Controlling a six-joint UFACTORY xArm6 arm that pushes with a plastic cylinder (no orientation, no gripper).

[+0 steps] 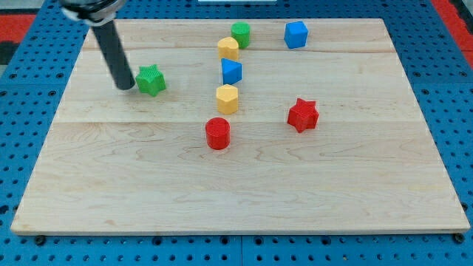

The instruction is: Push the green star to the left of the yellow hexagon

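The green star point(151, 80) lies on the wooden board point(148, 185) in the upper left part of the view. My tip point(126, 86) is just to its left, close to or touching its left side. The yellow hexagon point(228, 98) sits near the board's middle, well to the right of the star. A second yellow block point(228, 49) lies higher up, near the view's top.
A blue block point(231, 72) sits between the two yellow blocks. A green cylinder point(240, 34) and a blue cube point(295, 35) lie near the top edge. A red cylinder point(218, 134) lies below the hexagon. A red star point(302, 114) lies to the right.
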